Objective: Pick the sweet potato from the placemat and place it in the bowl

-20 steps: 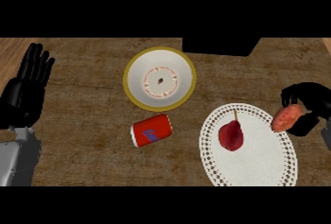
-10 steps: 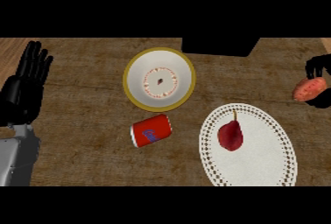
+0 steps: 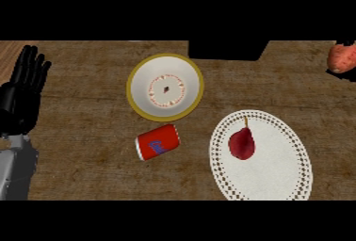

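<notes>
The orange sweet potato (image 3: 342,57) hangs at the far right edge, up high and well off the placemat. Only a dark sliver of my right hand (image 3: 341,76) shows beneath it, so the fingers cannot be made out. The white lace placemat (image 3: 274,169) lies at lower right with a dark red pear (image 3: 242,143) on it. Left of centre stands the bowl (image 3: 165,86), yellow-rimmed with a white inside. My left hand (image 3: 21,94) rests open at the left edge, fingers up.
A red can (image 3: 157,142) lies on its side in front of the bowl, left of the placemat. A black block (image 3: 228,49) sits at the top edge behind the bowl. The wooden counter (image 3: 83,136) spreads around everything.
The right hand has carried the sweet potato up and to the right, from above the placemat's edge to the frame's far right. The left hand has stayed put.
</notes>
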{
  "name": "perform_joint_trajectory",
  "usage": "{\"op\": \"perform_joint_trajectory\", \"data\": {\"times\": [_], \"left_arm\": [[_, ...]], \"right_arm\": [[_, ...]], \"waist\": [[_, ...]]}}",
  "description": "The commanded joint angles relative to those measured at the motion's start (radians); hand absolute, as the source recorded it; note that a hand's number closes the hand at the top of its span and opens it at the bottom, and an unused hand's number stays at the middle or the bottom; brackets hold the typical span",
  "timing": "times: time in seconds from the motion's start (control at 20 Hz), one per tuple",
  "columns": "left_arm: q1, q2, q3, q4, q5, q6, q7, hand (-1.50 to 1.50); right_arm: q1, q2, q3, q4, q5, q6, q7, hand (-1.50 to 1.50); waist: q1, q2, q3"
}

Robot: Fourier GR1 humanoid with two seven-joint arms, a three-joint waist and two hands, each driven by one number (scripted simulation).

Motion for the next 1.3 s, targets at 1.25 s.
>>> {"op": "perform_joint_trajectory", "data": {"times": [1.25], "left_arm": [[0.053,-0.004,0.029,-0.021,0.018,-0.017,0.010,0.00]], "right_arm": [[-0.319,0.578,0.043,-0.085,-0.119,0.262,0.480,1.50]], "waist": [[-0.031,-0.011,-0.002]]}}
